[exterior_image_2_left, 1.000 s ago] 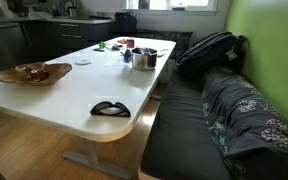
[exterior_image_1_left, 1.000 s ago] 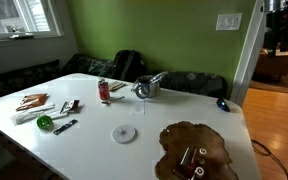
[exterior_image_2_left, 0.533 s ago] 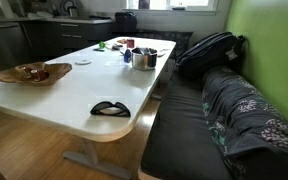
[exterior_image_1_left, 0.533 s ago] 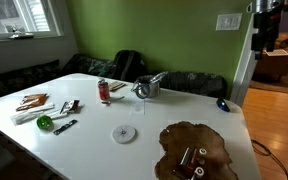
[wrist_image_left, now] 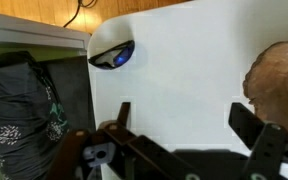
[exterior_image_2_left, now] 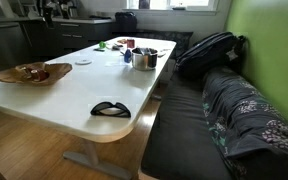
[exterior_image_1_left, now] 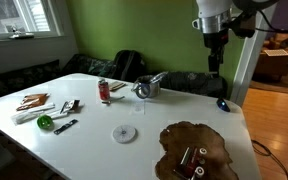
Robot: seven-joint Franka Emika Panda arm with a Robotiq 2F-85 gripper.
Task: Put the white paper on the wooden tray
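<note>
The wooden tray is a dark glossy slab at the near right of the white table, with small items lying on it. It also shows in an exterior view, and its edge shows in the wrist view. My gripper hangs high above the table's far right end, well above the tray. In the wrist view the gripper is open and empty over bare tabletop. I can faintly pick out the white paper against the white table in an exterior view, just in front of the metal pot.
A round white disc, a metal pot, a red can, a green ball and small tools lie on the table. A black and blue object sits near the table end. A bench with a backpack runs alongside.
The arm has swung in from the upper right edge of the picture towards the left, and now hangs over the table's far right end. The objects on the table have not moved.
</note>
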